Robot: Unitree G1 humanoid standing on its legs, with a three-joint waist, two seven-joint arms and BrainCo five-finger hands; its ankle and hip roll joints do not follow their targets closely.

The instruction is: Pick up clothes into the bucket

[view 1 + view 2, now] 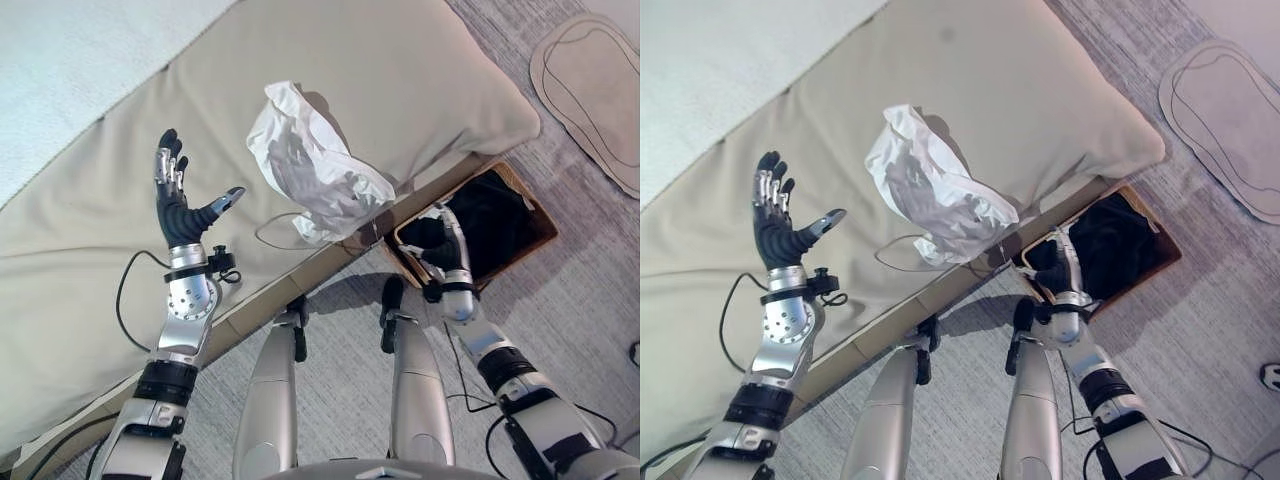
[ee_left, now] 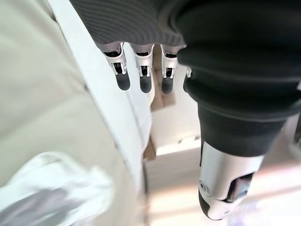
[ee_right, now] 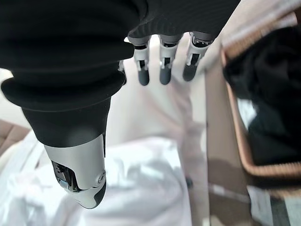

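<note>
A crumpled white garment [image 1: 310, 165] hangs over the near edge of the beige mattress [image 1: 380, 70]; it also shows blurred in the left wrist view [image 2: 51, 188] and the right wrist view [image 3: 141, 179]. My left hand [image 1: 178, 205] is raised above the mattress to the garment's left, open with fingers spread, apart from the cloth. A brown wicker basket [image 1: 545, 225] with dark cloth [image 1: 490, 220] inside stands on the floor by the bed's corner. My right hand [image 1: 445, 245] hovers at the basket's near-left rim [image 3: 240, 141], open and holding nothing.
A white blanket [image 1: 70, 60] covers the bed's far left. A beige mat [image 1: 590, 90] lies on the grey carpet [image 1: 580, 330] at the far right. The bed's wooden side rail [image 1: 300, 275] runs diagonally between the mattress and the floor.
</note>
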